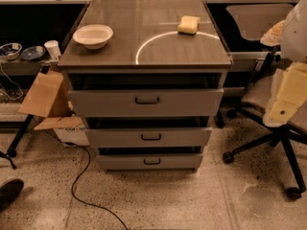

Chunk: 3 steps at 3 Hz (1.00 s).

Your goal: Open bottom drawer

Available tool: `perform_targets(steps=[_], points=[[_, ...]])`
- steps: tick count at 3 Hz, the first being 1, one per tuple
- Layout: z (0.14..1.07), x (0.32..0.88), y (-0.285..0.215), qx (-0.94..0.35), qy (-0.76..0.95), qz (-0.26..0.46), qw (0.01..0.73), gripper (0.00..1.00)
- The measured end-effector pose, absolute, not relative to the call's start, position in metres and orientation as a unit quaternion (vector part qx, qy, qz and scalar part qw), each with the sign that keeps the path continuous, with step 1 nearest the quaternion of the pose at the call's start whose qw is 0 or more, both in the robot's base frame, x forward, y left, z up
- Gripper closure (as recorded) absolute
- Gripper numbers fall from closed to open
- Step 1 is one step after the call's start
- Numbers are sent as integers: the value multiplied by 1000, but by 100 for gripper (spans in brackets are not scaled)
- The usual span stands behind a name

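Grey bottom drawer (124, 162) is the lowest of three, near the floor, front about flush, not pulled out. Handle (152, 161) runs left-right at centre. Gripper (281, 110) hangs at right edge, higher up; open. Drawer lies left of and below it.

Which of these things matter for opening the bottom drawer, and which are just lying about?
Job: bottom drawer; pincer at the right edge.
Lying about: bowl, sponge, office chair, cardboard, floor cable.
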<state>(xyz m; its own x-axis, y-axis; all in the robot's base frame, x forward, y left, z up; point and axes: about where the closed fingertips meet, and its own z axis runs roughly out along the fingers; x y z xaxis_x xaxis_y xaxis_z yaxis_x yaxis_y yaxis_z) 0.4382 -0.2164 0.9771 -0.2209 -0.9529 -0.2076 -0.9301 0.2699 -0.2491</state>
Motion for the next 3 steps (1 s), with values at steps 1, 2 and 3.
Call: perform_targets(steps=[1,2,3], points=[[977,438,-216,-603,780,-36,161,0],[974,437,-209,-608,775,-37,167,0],[948,439,-192,-613,770,-29,174,0]])
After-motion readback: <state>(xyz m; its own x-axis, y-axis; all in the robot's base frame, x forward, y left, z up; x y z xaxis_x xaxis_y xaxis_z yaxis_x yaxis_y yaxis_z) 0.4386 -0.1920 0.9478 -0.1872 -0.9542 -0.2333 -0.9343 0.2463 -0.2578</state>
